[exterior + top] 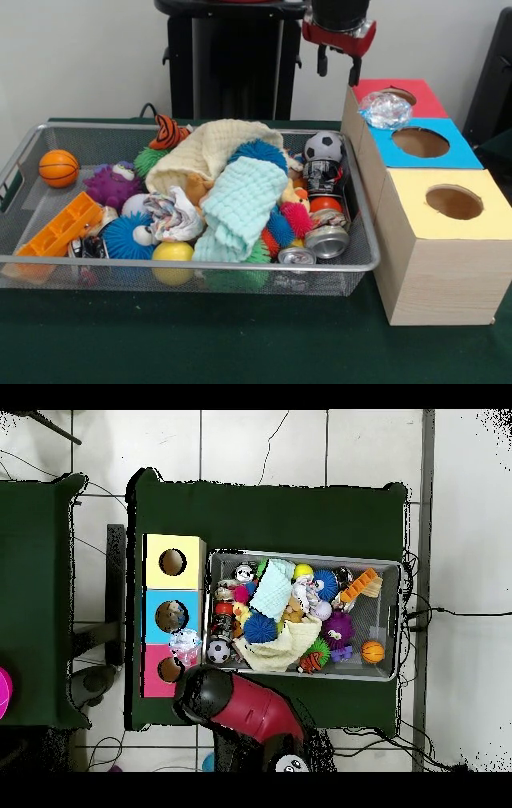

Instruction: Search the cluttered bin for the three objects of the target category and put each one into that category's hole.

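We count three boxes point(436, 208), two silver cans point(326, 240), one crumpled clear cup point(385, 110), and one bin point(192, 268).

The scene is evenly and brightly lit from above, and only soft, short shadows are cast. Small glints are seen on the silver cans point(326, 240) and the crumpled clear plastic point(385, 110). Fine detail inside the bin point(188, 265) is softened throughout.
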Tool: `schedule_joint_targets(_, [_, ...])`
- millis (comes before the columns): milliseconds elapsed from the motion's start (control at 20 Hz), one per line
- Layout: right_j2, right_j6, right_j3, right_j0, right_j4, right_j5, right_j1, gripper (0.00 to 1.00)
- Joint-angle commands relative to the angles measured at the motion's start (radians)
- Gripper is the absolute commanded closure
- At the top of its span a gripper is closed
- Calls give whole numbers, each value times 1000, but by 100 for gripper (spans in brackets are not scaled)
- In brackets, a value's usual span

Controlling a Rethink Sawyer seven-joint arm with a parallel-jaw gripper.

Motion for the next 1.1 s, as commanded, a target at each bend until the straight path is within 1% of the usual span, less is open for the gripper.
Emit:
schedule_joint_targets(50, [91, 188, -22, -3, 61, -21, 16, 0])
schedule_joint_targets(500, [105, 165, -35, -43, 84, 3, -1, 0])
schedule_joint_targets(700, [89, 169, -56, -46, 75, 15, 12, 0])
schedule_joint_targets(900, [91, 160, -61, -60, 73, -7, 35, 0])
schedule_joint_targets(1100, [93, 171, -68, -56, 79, -13, 43, 0])
